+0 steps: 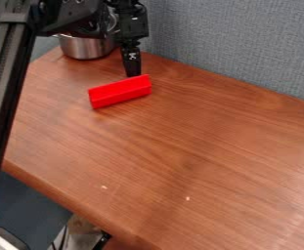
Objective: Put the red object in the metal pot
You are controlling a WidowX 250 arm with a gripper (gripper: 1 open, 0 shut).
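The red object, a bright red bar, lies flat on the wooden table near its back left corner. The metal pot stands behind it by the wall, shiny and partly hidden by the black arm. My gripper hangs just above and behind the red bar's right end, between the bar and the pot. One dark finger points down. The gripper is open and holds nothing.
A grey-blue wall runs close behind the table. A dark slanted pole crosses the left side of the view. The table's front edge drops off at the lower left.
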